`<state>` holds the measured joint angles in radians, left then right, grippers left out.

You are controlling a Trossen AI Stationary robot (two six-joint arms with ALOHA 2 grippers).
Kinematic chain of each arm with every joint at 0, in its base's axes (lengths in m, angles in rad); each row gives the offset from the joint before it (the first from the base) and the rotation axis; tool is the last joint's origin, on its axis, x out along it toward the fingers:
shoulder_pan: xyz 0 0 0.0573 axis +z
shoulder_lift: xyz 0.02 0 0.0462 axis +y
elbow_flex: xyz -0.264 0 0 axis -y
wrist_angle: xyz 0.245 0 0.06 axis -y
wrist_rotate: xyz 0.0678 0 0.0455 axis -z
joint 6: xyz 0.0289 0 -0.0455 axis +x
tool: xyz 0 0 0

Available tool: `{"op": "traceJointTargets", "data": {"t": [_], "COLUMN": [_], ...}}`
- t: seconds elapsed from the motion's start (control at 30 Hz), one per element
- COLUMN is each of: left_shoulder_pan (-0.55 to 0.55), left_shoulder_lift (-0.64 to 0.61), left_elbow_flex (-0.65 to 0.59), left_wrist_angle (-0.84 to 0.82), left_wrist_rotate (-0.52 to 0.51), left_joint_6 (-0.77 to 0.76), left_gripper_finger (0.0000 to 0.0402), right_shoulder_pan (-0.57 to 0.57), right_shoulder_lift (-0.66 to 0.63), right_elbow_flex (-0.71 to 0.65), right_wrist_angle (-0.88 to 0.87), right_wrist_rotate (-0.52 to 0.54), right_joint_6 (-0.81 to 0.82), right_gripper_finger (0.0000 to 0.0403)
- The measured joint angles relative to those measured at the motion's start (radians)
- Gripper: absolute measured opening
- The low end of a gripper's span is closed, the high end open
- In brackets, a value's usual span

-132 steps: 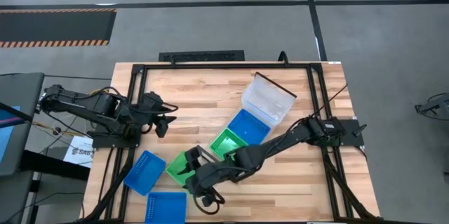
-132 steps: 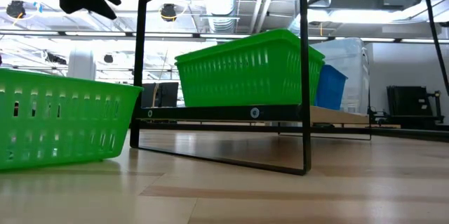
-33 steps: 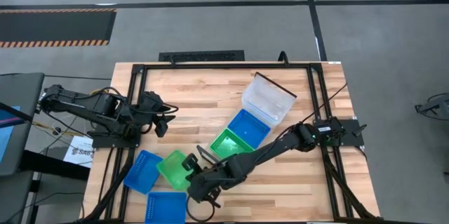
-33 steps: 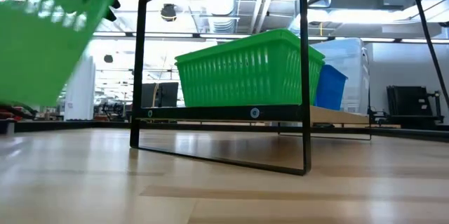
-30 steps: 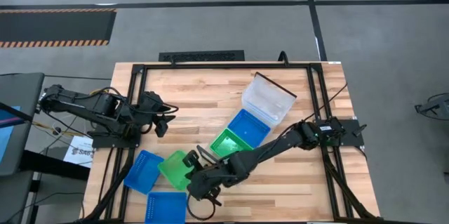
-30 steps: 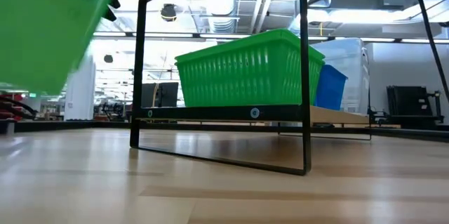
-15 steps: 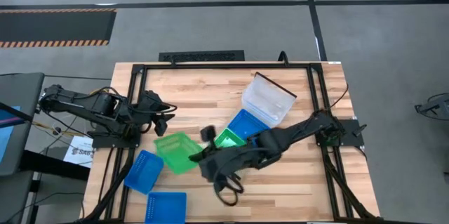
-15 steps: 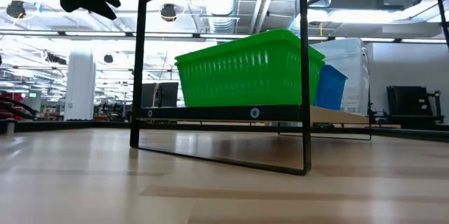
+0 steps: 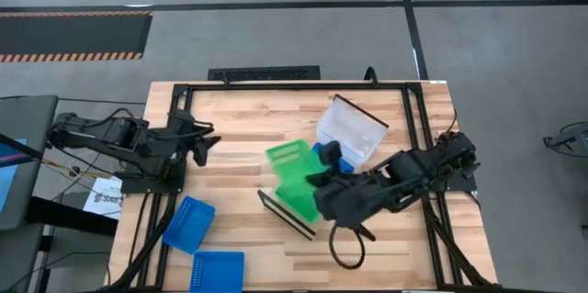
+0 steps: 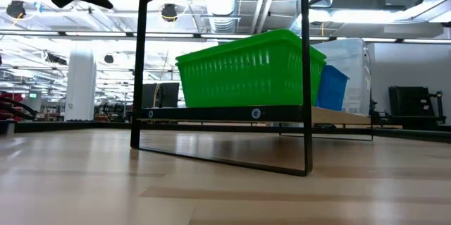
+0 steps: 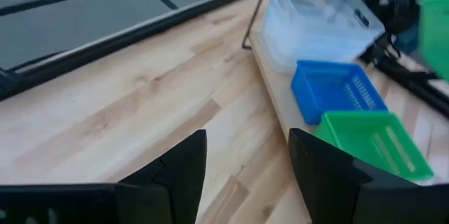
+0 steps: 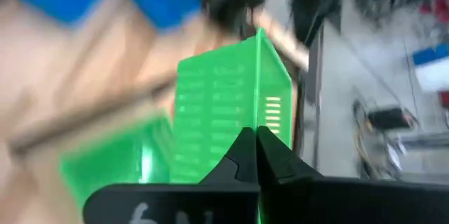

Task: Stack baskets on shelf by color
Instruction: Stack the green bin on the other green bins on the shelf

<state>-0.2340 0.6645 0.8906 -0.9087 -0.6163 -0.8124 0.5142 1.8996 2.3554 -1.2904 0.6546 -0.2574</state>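
Baskets: two green, three blue.

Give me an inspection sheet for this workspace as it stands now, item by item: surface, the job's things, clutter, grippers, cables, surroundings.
Surface: slatted wooden table inside a black frame.
Job's things: shelf lies diagonally; on it a green basket, a blue basket and a clear basket. A second green basket is held tilted above the first. Two loose blue baskets lie at the table's near left.
Clutter: nothing seen.
Grippers: right gripper shut on the raised green basket's rim; left gripper open, waiting over the table's left side.
Cables: black cable loop below the right arm.
Surroundings: grey floor, striped mat at back left.
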Motion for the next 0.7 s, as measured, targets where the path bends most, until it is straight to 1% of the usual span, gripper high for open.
{"op": "traceJointTargets", "data": {"t": [0.1, 0.2, 0.27, 0.33, 0.4, 0.57, 0.63, 0.7], "left_shoulder_pan": [0.000, 0.000, 0.000, 0.000, 0.000, 0.000, 0.000, 0.000], "left_shoulder_lift": [-0.008, -0.007, -0.002, 0.002, 0.003, 0.003, 0.002, 0.002], "left_elbow_flex": [0.000, 0.000, 0.000, 0.000, 0.000, 0.000, 0.000, 0.000], "left_wrist_angle": [0.000, 0.000, -0.001, 0.001, 0.000, 0.001, 0.000, -0.001], "left_wrist_rotate": [-0.036, -0.064, -0.080, -0.096, -0.101, -0.130, -0.135, -0.150], "left_joint_6": [-0.021, -0.028, -0.043, -0.047, -0.049, -0.054, -0.061, -0.064], "left_gripper_finger": [0.0190, 0.0190, 0.0190, 0.0190, 0.0190, 0.0190, 0.0190, 0.0190], "right_shoulder_pan": [0.030, 0.071, 0.099, 0.119, 0.135, 0.159, 0.161, 0.160], "right_shoulder_lift": [0.004, 0.036, 0.047, 0.041, 0.026, -0.036, -0.047, -0.060], "right_elbow_flex": [-0.017, -0.064, -0.116, -0.168, -0.214, -0.302, -0.335, -0.370], "right_wrist_angle": [-0.167, -0.253, -0.273, -0.232, -0.191, -0.071, -0.040, -0.014], "right_wrist_rotate": [0.011, 0.039, 0.073, 0.090, 0.096, 0.211, 0.239, 0.242], "right_joint_6": [0.025, -0.005, -0.036, -0.060, -0.047, -0.046, -0.057, -0.069], "right_gripper_finger": [0.0000, 0.0000, 0.0000, 0.0000, 0.0000, 0.0000, 0.0000, 0.0000]}}
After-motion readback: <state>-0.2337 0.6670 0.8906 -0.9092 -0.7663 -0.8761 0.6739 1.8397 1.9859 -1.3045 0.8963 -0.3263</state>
